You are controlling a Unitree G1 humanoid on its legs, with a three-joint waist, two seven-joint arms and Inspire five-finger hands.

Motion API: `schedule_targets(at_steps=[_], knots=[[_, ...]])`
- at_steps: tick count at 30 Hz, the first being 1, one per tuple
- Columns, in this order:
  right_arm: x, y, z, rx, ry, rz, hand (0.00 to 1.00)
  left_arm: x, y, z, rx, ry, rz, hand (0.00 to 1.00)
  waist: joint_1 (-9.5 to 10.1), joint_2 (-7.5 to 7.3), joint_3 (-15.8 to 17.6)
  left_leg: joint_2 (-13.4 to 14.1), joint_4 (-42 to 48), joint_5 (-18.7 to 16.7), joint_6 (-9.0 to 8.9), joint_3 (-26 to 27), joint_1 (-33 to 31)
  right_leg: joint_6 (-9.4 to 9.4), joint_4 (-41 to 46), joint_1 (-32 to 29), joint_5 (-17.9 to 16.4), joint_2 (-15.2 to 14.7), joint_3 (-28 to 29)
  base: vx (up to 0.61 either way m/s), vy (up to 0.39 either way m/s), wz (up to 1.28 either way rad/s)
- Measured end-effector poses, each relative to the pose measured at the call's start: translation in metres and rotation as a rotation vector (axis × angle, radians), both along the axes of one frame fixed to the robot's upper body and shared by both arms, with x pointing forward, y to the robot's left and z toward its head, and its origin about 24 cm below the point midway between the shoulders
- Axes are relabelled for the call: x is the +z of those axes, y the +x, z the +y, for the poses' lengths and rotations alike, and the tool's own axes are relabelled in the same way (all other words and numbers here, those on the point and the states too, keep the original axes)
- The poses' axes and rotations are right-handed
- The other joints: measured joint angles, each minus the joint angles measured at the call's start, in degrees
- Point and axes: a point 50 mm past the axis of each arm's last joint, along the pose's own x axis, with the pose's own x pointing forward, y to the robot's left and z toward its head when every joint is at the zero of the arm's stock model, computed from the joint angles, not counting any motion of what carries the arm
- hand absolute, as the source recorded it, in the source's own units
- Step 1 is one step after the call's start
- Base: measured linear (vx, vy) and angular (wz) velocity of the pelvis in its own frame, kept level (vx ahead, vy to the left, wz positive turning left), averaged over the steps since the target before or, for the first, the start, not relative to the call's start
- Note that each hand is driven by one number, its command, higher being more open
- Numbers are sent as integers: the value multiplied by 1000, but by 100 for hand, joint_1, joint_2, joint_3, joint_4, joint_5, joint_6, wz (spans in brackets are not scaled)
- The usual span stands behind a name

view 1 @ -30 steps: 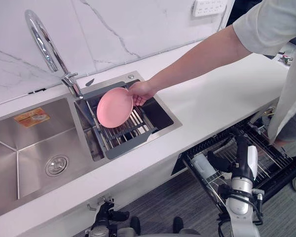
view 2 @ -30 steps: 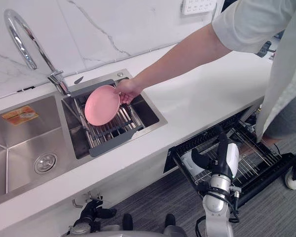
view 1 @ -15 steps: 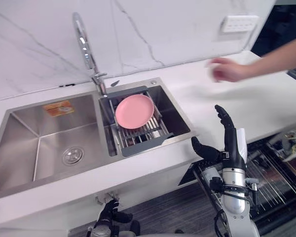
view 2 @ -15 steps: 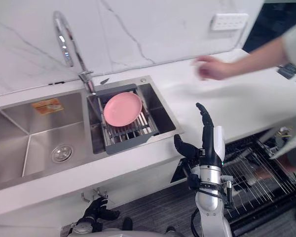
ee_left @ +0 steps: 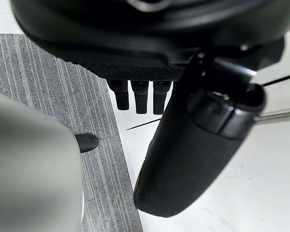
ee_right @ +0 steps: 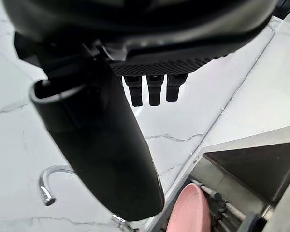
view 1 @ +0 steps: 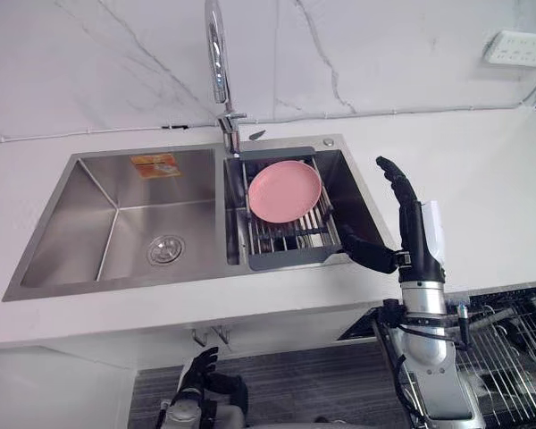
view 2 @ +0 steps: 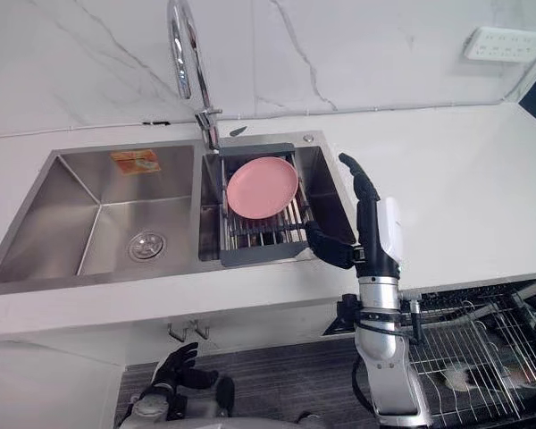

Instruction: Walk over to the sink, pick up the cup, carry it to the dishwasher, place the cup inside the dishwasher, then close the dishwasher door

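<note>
At 7 o'clock, low over the floor (view 1: 295,393), the left robot hand (view 2: 174,368): fingers straight and loose, empty. At 5 o'clock, the dishwasher rack (view 2: 482,357), cut off by the frame edge, contents too small to make out. At the counter (view 1: 482,197) edge, the right robot hand (view 1: 409,228): raised, fingers straight, thumb spread, empty. At its 10 o'clock, a pink plate (view 1: 285,189) rests tilted on the drainer (view 1: 290,237) in the sink (view 1: 116,214). At 12 o'clock, the tap (view 1: 217,54), its top cut off.

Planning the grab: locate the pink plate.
Head views: pink plate rests on the rack in the sink's right basin, below the tap, left of the right hand.
</note>
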Motion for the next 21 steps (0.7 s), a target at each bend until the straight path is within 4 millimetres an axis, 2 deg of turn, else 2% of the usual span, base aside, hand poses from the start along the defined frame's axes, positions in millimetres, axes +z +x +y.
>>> schedule_targets(at_steps=[3,5,6,7,8,9,10,11,13,14,15,21], knots=[[-7,6,-3,-29,-34,38,90,0,1,7,-13,0,21,90,-77,-231,119,-273,77,-231,72,150,180,182,990,-261,-489,-506,187,115,64,-12],[-8,15,-4,-37,-42,54,90,-1,0,5,-41,-29,52,90,-203,-223,157,-343,39,-243,120,85,244,195,1804,-627,-476,-619,613,158,65,23],[-11,19,-5,-46,-52,71,90,-1,1,5,-55,-40,60,90,-226,-195,184,-324,12,-182,181,-43,347,69,2355,-816,-390,-572,1058,172,46,37],[-13,20,-6,-49,-72,83,90,0,4,4,-61,-45,55,90,-245,-178,261,-214,3,-195,194,-179,455,-134,2745,-1012,-386,-427,1401,183,-11,46],[-15,20,-7,-46,-89,94,90,0,5,1,-54,-48,54,90,-274,-89,320,-86,24,-229,165,-305,506,-227,2748,-1077,-615,-143,1763,117,-93,55],[-13,20,-9,-42,-116,94,90,0,4,4,-38,-35,52,90,-259,-105,313,30,101,-218,60,-416,500,-236,2229,-1077,-724,179,2085,57,-73,52],[-12,20,-10,-40,-126,87,90,0,3,7,-32,-31,53,90,-263,-160,280,18,149,-245,30,-472,472,-208,1837,-1044,-639,230,2171,61,-129,69],[-4,21,-9,-41,-159,51,90,2,4,15,-28,-23,48,90,-286,-477,225,-209,214,-286,-40,-620,437,-106,1188,-1063,8,100,2261,74,-164,58],[0,23,-11,-32,-190,35,90,1,4,11,-13,-20,36,90,-260,-304,236,-123,275,-337,-119,-689,412,-122,1029,-930,-3,178,2175,68,-155,26],[0,22,-14,-26,-213,39,90,1,2,7,14,-23,21,90,-203,-140,204,29,238,-354,-166,-688,421,-177,741,-800,95,321,2112,42,-91,-4],[0,22,-15,-26,-219,44,90,0,-1,7,30,-17,15,90,-206,-85,173,99,205,-347,-202,-704,421,-211,623,-748,141,387,2070,51,-94,-4],[-4,18,-26,-58,-232,75,90,0,-5,8,58,-12,12,90,-230,-39,134,265,22,-295,-296,-990,471,-277,155,-390,286,542,1761,82,-42,24]])
